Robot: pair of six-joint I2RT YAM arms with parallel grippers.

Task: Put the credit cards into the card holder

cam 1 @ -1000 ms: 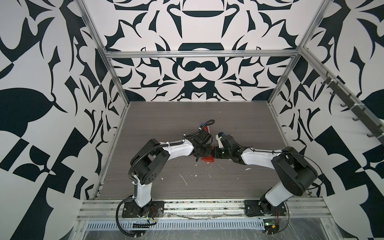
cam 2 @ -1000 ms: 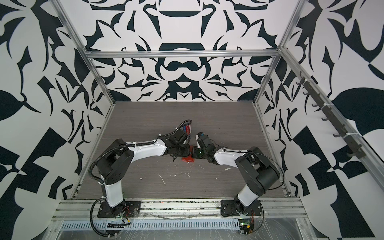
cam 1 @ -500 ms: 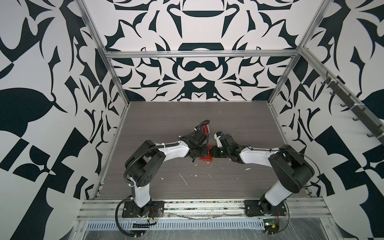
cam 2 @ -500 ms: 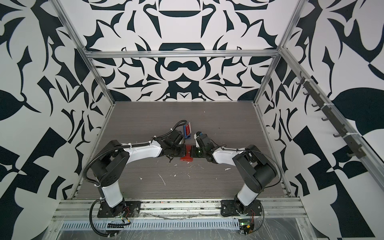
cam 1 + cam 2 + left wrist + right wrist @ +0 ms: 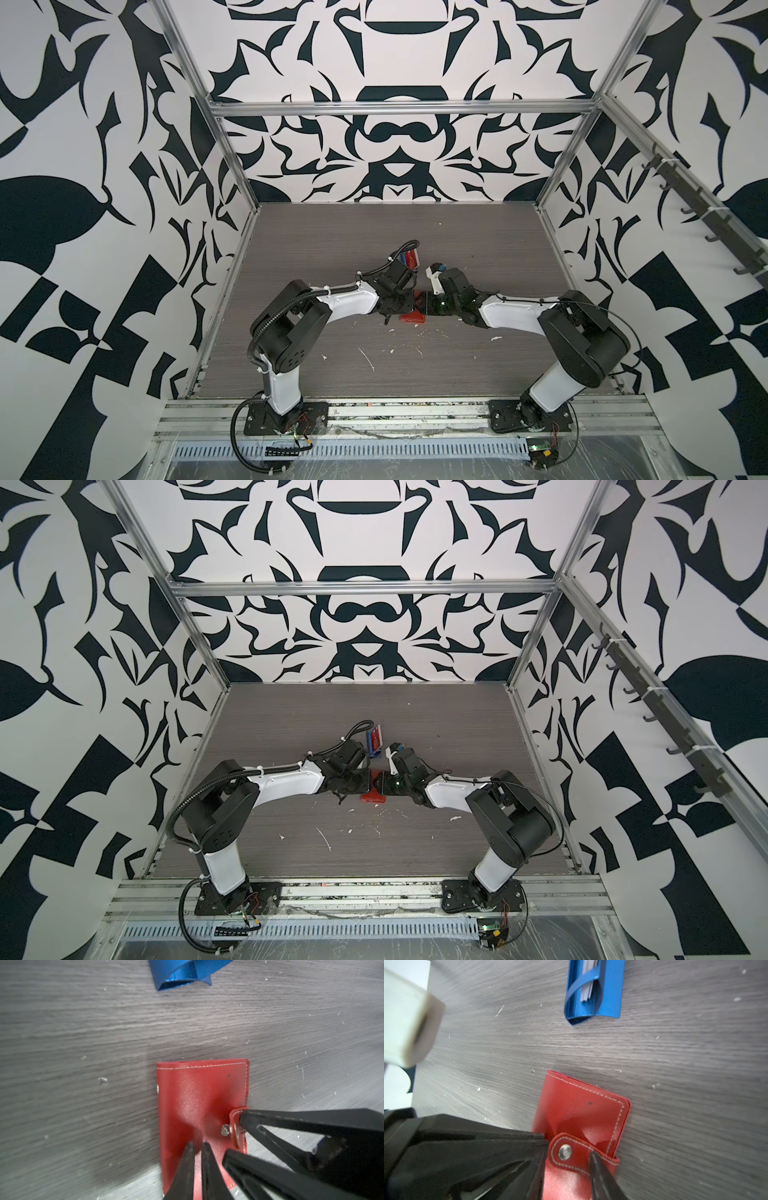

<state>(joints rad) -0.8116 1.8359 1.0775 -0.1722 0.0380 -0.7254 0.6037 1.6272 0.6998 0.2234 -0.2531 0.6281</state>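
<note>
Right wrist: cards (image 5: 586, 989) in blue rack (image 5: 611, 991) | left wrist: left claw (image 5: 197, 1146) pressed together, right claw (image 5: 233, 1137) spread

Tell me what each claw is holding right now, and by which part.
Nothing looks gripped. The right claw stands open around the snap tab of the card holder; the left claw, nearly shut, only presses its tips on the cover.

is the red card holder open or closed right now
Closed: the card holder lies folded flat on the table, cover up, no sleeves showing. Whether its snap tab is fastened, cannot tell.
</note>
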